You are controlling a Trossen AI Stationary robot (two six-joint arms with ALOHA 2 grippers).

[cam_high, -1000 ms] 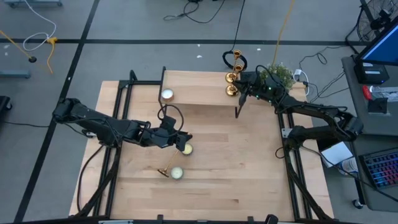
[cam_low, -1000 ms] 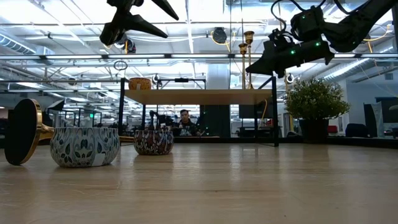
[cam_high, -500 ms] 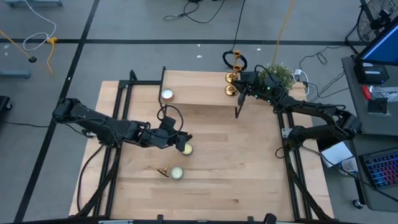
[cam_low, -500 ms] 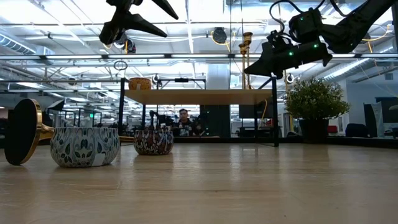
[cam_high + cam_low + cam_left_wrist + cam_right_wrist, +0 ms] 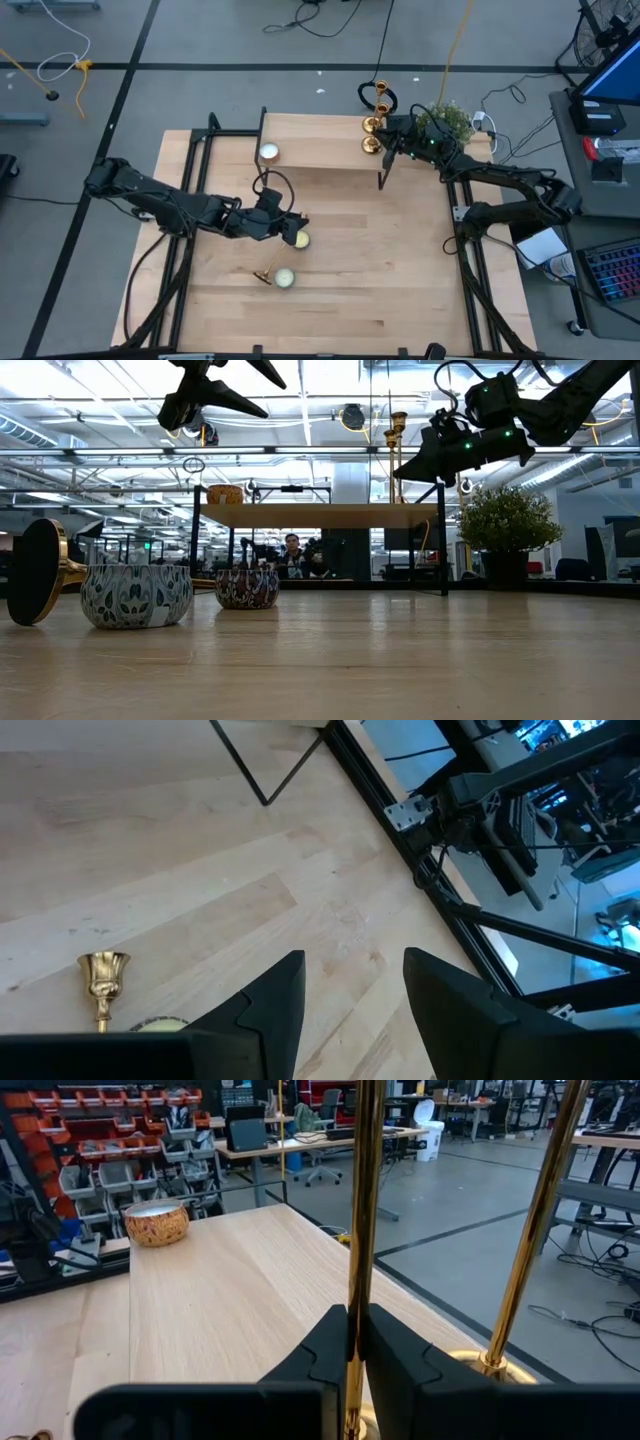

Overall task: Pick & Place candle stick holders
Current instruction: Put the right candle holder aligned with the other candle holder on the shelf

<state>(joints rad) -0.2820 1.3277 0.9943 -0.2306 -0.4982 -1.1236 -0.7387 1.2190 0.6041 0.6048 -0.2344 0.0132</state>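
- The right end effector [image 5: 356,1350] is clamped on the thin stem of one gold candle stick holder [image 5: 364,1230]; only the right wrist view shows this grip close up, with a second holder [image 5: 528,1230] standing just beside it on the raised wooden shelf [image 5: 230,1290].
- The high view places both upright holders [image 5: 374,122] at the far right corner of the shelf, with the right end effector [image 5: 392,140] at them and a potted plant [image 5: 447,118] just to their right.
- The third holder [image 5: 264,276] lies on its side on the desk [image 5: 380,270], near left, touching a tealight tin [image 5: 285,279].
- The left end effector [image 5: 291,228] hovers over the desk above another tin [image 5: 299,239], jaws partly apart and empty; the lying holder is near it but apart.
- The left wrist view shows that holder's cup [image 5: 103,975] beyond the fingers [image 5: 270,1010].
- The low view shows its round base [image 5: 36,570] to the left of a patterned tin [image 5: 136,596].
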